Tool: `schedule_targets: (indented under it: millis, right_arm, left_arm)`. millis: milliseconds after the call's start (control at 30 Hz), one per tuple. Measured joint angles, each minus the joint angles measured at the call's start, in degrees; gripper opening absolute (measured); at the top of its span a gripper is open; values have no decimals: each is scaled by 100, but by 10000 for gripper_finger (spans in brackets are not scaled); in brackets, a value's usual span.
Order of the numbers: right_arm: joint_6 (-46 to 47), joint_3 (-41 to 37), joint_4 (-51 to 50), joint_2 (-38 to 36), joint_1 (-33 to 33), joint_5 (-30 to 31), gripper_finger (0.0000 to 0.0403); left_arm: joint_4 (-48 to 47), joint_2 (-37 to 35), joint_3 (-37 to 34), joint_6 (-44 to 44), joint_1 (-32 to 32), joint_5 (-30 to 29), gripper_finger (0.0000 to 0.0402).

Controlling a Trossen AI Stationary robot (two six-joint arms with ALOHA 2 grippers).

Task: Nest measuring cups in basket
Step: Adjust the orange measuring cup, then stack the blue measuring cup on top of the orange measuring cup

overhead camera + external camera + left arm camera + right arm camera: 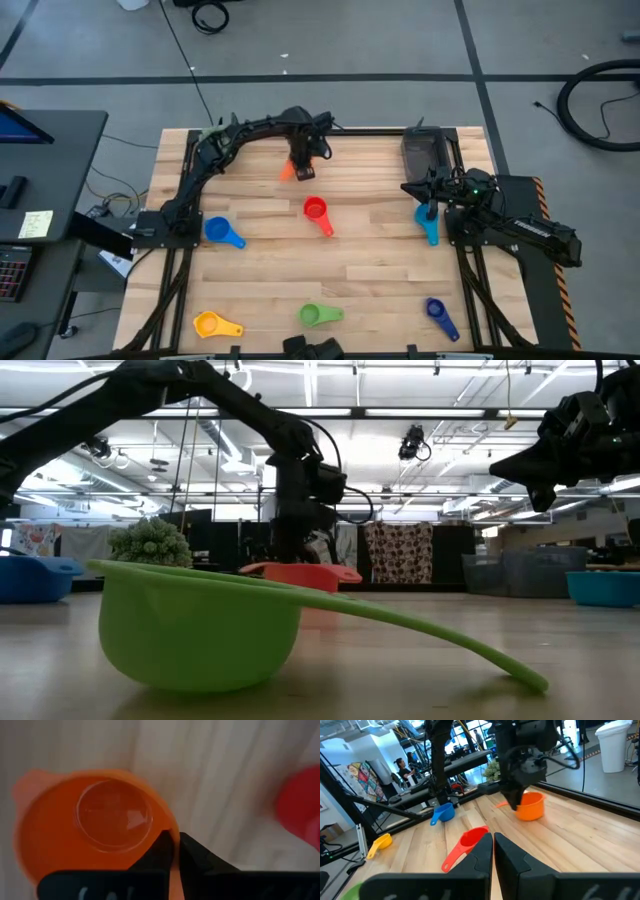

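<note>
orange cup (100,840) blurred, red cup (302,805) cut off, basket (424,150) contents unclear

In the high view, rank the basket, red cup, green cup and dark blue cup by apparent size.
1. basket
2. red cup
3. green cup, close to the red, so unsure
4. dark blue cup

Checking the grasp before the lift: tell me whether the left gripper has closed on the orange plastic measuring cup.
Shut on it. The left gripper pinches the rim of the orange plastic measuring cup, fingers nearly together.
</note>
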Motion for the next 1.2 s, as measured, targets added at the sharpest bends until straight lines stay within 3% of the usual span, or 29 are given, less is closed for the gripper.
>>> schedule_targets:
  millis: [267,667,900,1200]
  right_arm:
    - [0,0,0,0,-2,0,22]
    - [0,0,0,0,-1,0,22]
    - [0,-2,-2,0,-2,0,22]
    - [0,0,0,0,0,0,22]
  left_arm:
    - [-215,14,-11,-69,-199,0,23]
    - [-131,63,-33,56,-376,-294,133]
    - [-624,29,26,-103,-348,-343,140]
    - [-578,-461,36,-256,-252,-389,141]
